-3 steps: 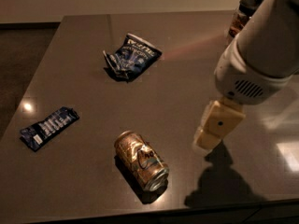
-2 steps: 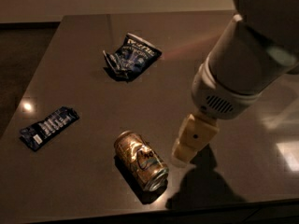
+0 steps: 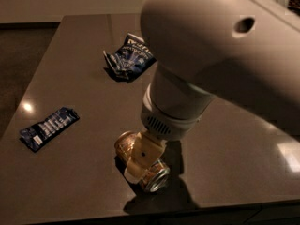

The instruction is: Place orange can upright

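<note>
Gripper (image 3: 138,163) of mine sat low across the middle of the orange can (image 3: 124,146), which lay on its side near the table's (image 3: 75,46) front edge. I could not tell whether the gripper was spread or clamped. I judged the can light, thin-walled, dented and slick, best taken gently across its body. A blue snack bag (image 3: 129,57) and a striped wrapper (image 3: 49,128) lay well apart.

Crumpled blue bag (image 3: 130,57), striped wrapper (image 3: 48,128) well apart on table (image 3: 79,29).

No text can be read, white lettering on the bag (image 3: 130,57) beyond the gripper (image 3: 135,168) cannot be made out, wrapper (image 3: 49,128) off to its side shows only stripes, gripper down over the lying can (image 3: 157,176), label unreadable
</note>
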You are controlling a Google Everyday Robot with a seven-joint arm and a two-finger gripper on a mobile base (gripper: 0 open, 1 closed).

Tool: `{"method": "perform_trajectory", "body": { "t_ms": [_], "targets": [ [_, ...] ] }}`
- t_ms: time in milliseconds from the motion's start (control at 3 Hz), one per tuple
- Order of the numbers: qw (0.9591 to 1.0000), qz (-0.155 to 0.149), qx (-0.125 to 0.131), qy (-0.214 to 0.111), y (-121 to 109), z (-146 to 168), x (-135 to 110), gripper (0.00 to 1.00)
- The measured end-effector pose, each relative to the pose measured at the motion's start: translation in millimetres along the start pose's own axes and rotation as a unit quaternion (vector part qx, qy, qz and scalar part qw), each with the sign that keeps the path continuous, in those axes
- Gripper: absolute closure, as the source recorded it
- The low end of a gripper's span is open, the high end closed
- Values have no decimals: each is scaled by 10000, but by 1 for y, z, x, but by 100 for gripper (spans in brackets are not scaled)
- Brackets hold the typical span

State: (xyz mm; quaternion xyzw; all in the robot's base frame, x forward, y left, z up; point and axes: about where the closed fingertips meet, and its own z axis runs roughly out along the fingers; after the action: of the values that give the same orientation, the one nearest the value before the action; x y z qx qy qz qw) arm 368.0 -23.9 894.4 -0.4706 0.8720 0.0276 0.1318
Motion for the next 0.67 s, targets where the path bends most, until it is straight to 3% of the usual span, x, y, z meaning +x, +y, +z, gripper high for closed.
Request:
{"method": "perform_trajectory", "body": {
  "t_ms": [667],
  "targets": [
    [9997, 177, -69, -141, 9, -1, -8, 0]
  ]
}}
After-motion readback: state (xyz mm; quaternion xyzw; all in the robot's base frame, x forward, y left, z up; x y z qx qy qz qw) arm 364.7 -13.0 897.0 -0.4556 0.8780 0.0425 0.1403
